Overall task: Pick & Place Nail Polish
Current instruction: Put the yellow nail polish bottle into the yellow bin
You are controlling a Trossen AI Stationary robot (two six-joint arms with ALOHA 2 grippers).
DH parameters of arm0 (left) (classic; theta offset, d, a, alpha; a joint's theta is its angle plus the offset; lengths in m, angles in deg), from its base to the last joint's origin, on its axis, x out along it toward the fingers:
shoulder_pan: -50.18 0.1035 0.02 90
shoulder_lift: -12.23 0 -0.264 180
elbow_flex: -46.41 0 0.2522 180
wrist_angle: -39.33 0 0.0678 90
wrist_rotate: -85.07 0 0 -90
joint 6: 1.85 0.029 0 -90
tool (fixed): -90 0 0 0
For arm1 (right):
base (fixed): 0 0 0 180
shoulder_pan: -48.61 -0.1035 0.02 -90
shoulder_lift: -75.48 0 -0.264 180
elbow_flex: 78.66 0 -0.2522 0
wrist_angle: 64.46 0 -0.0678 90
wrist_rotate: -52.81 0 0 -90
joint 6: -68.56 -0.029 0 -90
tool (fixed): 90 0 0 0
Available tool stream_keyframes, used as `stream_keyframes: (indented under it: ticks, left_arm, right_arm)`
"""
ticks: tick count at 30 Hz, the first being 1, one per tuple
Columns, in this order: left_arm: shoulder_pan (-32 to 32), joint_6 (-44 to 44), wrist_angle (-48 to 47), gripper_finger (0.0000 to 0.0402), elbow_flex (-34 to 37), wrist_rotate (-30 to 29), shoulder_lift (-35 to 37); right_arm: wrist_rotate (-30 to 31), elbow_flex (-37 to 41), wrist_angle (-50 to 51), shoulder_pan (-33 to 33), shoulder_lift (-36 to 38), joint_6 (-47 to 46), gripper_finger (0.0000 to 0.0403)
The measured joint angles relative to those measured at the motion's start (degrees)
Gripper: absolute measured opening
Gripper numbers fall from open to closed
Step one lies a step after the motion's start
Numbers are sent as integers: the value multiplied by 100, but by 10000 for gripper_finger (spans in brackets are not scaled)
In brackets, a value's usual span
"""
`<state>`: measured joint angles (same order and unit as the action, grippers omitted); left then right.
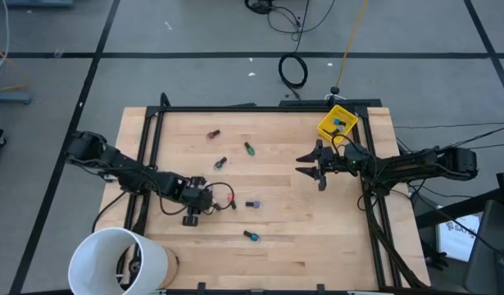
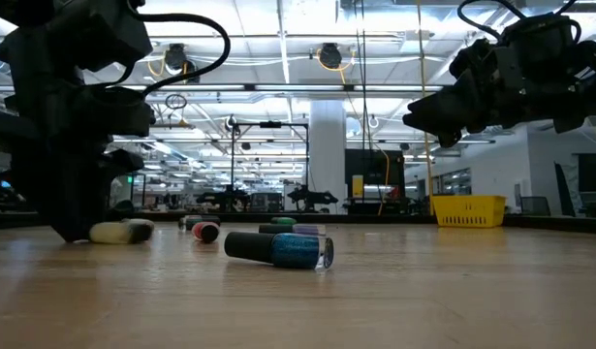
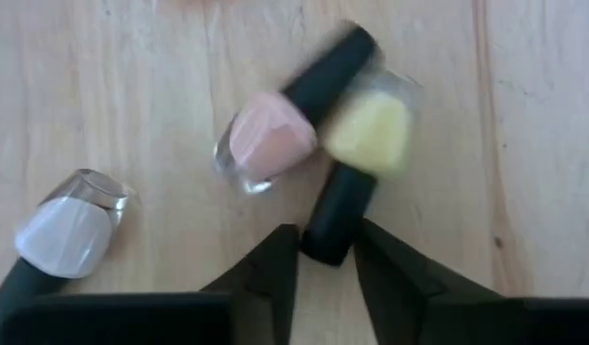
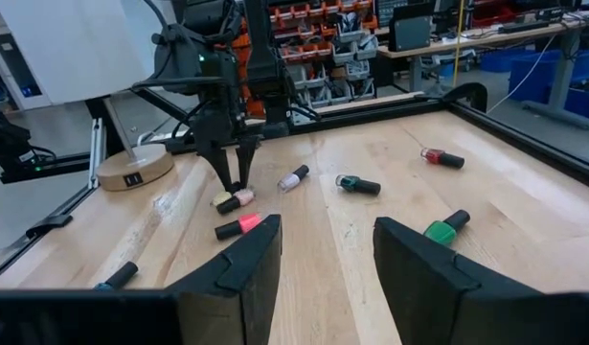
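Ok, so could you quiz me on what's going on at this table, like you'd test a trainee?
1. True or false: the right gripper holds a bottle.
2. Which gripper is down at the pale yellow bottle's dark cap: A left, B right?
3. Fill in: the yellow bin sits on the robot's ___ side of the table.
Key: 1 false, it is open and empty. 2 A, the left gripper. 3 right.

Yellow bottle (image 3: 369,132) (black cap), pink bottle (image 3: 268,139).
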<state>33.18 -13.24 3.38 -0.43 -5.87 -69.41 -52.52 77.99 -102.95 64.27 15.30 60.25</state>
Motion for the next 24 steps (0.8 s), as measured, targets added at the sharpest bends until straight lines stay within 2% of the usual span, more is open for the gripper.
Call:
stream_keyframes:
  ticks: [5,9,17,24]
  left_arm:
    - [2,-76,2,39,-2,199,5]
    - [-2,-163,9,36,-2,111,4]
    - [-9,-427,262,116,12,-146,-11]
    - [-2,-406,1042,151,20,-210,-15]
  right_arm:
    - [-2,0,73,0,0,2,155]
    - [0,0,74,-2,0,1,155]
    - [0,0,74,0,0,0,155]
    - [0,0,133,-2,0,0,155]
